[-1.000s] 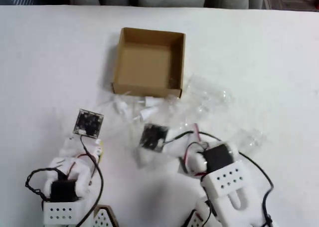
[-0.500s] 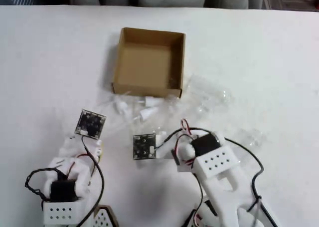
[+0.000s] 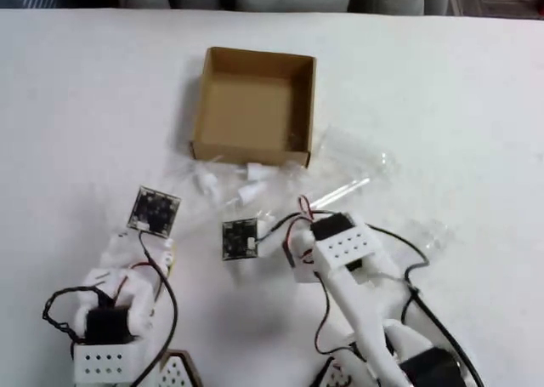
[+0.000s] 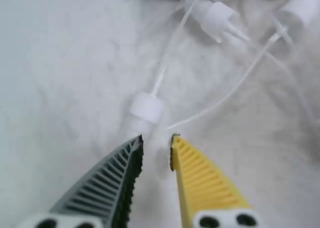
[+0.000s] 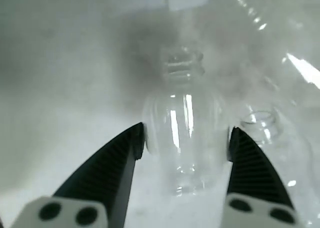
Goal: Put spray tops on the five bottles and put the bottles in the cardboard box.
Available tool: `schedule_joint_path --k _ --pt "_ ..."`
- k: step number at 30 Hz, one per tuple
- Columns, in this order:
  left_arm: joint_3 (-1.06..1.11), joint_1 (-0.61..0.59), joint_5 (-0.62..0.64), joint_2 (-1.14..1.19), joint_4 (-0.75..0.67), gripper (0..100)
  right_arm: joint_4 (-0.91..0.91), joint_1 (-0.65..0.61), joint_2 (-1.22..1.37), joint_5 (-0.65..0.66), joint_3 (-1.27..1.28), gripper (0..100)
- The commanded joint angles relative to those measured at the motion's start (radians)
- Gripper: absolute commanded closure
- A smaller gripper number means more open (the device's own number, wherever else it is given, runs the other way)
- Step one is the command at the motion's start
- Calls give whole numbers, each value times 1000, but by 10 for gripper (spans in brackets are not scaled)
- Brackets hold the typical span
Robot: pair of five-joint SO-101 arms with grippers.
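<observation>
A: Biggest first, pls.
B: White surface (image 3: 459,89). Then the box (image 3: 252,155): cardboard, upright, open top, toward the far side.
A: Arms?
B: L arm (image 3: 115,306) sits low at the near edge. R arm (image 3: 361,276) is stretched fwd beside it, wrist near the box's front-right corner but apart from it.
A: Bottles?
B: Clear bottles (image 3: 361,162) lie on the surface outside the box, off its right-front corner. One bottle (image 5: 182,112) lies btw the jaws of the R pincer (image 5: 186,138), neck pointing away, no top on it. Jaws are spread wide, one each side, nothing clamped; can't tell if they touch it. A 2nd bottle (image 5: 262,128) lies just beside, also uncapped.
A: Tops?
B: White tops (image 3: 252,173) w/ thin tubes lie loose just in front of the box. One top (image 4: 145,110) lies right ahead of the L pincer (image 4: 155,143), which is released: jaws nearly together w/ a narrow gap, gripping nothing.
</observation>
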Motion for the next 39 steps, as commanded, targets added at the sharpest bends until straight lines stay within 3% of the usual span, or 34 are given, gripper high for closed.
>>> schedule_joint_path --k 1,6,8,13,18,20,27,33,39 --pt "-3 -5 -11 -18 -17 894 -48 16 50 5 -34 785" --pt "-3 -5 -11 -18 -15 894 -44 15 -5 -17 -34 995" --pt "-3 -5 -11 -18 -15 894 -42 15 -64 -110 -38 958" --pt "-3 -8 -11 -18 -14 894 130 16 -245 -466 -147 978" --pt "-3 -10 -9 -18 -14 894 294 16 -360 -914 -219 983" --pt "-3 -10 -9 -18 -14 894 325 16 -364 -1023 -216 983" --pt "-3 -10 -8 -18 -14 894 352 54 -249 -1080 -221 983" --pt "-3 -10 -6 -18 -14 894 269 36 -104 -1088 -224 983" --pt "-3 -10 -6 -18 -12 894 143 16 70 -1195 -210 983"
